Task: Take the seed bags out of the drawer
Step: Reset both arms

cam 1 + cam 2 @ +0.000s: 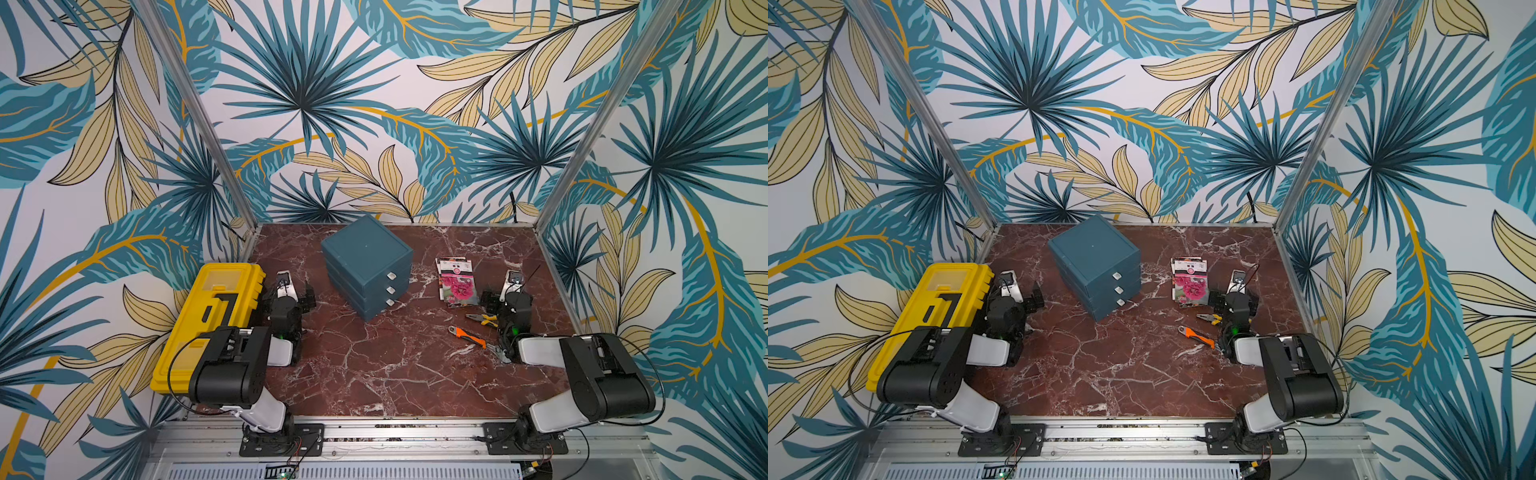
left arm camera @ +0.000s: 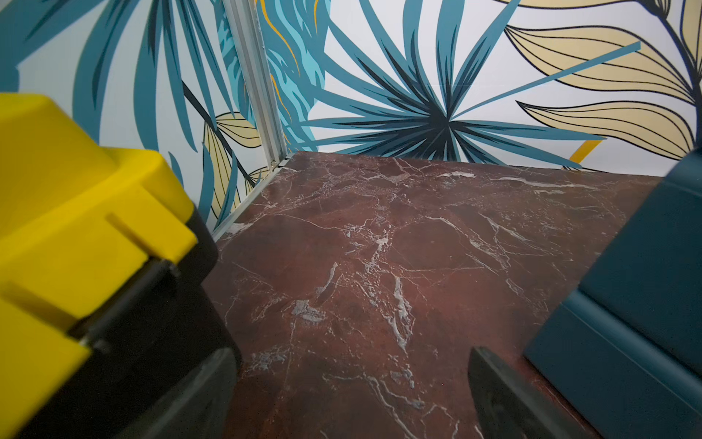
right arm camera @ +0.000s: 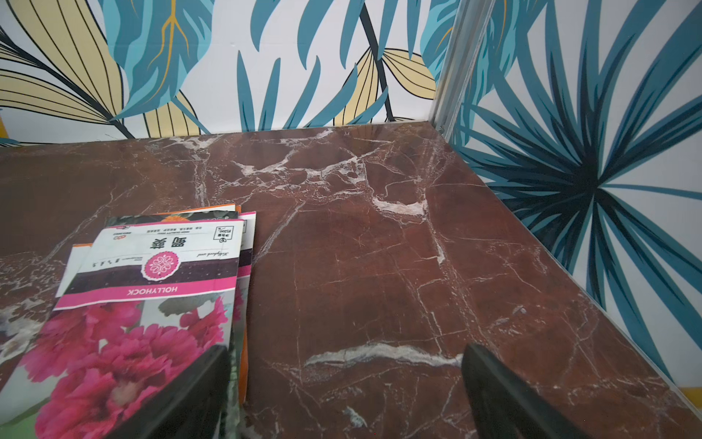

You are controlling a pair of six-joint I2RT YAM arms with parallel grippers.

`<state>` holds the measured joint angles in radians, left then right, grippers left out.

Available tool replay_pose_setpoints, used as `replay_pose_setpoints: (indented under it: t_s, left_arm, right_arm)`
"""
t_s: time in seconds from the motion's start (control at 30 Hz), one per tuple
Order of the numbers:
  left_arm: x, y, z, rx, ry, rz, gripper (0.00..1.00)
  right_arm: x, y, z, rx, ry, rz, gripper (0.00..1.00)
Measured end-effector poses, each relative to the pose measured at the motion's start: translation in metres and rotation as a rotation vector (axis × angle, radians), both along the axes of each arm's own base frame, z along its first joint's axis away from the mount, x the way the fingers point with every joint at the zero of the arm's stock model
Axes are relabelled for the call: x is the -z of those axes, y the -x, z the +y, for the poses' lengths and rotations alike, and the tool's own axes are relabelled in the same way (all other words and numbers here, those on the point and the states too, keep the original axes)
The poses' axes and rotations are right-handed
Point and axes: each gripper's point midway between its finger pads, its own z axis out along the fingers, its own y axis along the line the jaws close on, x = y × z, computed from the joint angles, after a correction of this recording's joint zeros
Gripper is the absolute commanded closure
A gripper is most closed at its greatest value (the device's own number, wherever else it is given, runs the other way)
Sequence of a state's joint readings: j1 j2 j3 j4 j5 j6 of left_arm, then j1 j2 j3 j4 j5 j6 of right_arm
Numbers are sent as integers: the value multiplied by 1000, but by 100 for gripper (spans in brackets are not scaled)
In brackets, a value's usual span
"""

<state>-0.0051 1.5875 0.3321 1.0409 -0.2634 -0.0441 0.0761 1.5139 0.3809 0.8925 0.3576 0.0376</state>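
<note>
The seed bags (image 1: 455,282) (image 1: 1190,282) lie in a loose stack on the marble table, right of the drawer unit; the top one shows pink blooms and a white band (image 3: 152,285). The dark teal drawer unit (image 1: 368,270) (image 1: 1096,266) (image 2: 645,285) stands at the back centre, its three drawers with white handles (image 1: 390,289) all shut. My right gripper (image 1: 505,297) (image 1: 1233,297) (image 3: 346,349) stands open beside the stack's near right corner, holding nothing, one finger over the stack's edge. My left gripper (image 1: 297,291) (image 1: 1025,295) (image 2: 351,353) stands open and empty between toolbox and drawer unit.
A yellow toolbox (image 1: 208,320) (image 1: 934,307) (image 2: 76,228) fills the left side, close to my left arm. Yellow-handled pliers (image 1: 482,319) (image 1: 1210,318) and an orange-handled adjustable wrench lie by my right arm. Patterned walls enclose three sides.
</note>
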Motion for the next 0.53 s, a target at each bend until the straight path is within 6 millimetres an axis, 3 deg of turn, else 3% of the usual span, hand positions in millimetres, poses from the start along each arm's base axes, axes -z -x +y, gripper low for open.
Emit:
replay_pose_setpoints:
  t_s: [0.53]
  left_arm:
    - [4,0,-2,11,11,12,0]
  right_arm:
    - [-1,-2,1,-7,-3,-2,0]
